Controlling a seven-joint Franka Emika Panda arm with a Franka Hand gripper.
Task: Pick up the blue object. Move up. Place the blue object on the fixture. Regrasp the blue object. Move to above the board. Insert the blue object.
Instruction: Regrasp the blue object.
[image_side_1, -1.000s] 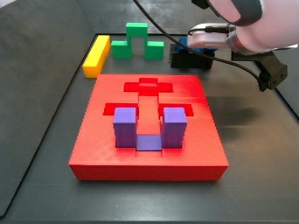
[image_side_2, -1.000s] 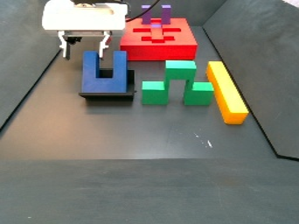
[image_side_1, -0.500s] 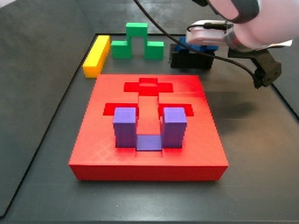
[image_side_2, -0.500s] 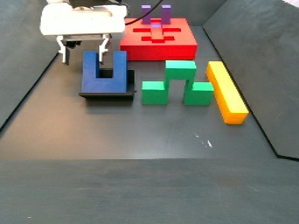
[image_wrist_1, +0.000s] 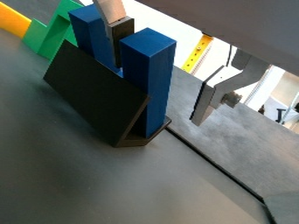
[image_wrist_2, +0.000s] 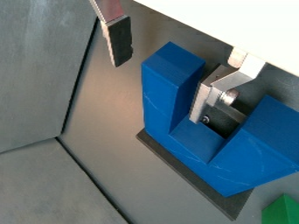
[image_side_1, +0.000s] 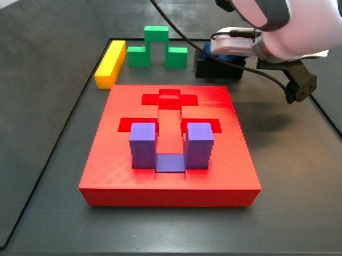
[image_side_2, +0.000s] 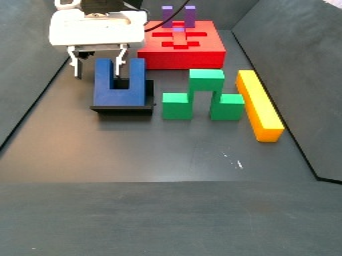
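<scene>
The blue object (image_side_2: 120, 84) stands prongs-up on the dark fixture (image_side_2: 122, 107) left of the red board (image_side_2: 187, 52). My gripper (image_side_2: 102, 65) is open and straddles one prong: in both wrist views one finger (image_wrist_2: 222, 87) sits in the slot between the prongs and the other (image_wrist_2: 119, 39) hangs outside, with a gap on each side. The gripper's (image_wrist_1: 163, 74) enclosed prong shows against the fixture (image_wrist_1: 93, 87). In a side view the arm covers most of the blue object (image_side_1: 222, 68) behind the board (image_side_1: 120, 170).
A purple U-shaped block (image_side_1: 171, 145) stands in the board's recess. A green stepped block (image_side_2: 203, 95) and a yellow bar (image_side_2: 258, 102) lie right of the fixture. Dark side walls rise close beside the fixture.
The gripper has come down a little, so its fingers now reach lower around the blue prong. The blue object and fixture have not moved.
</scene>
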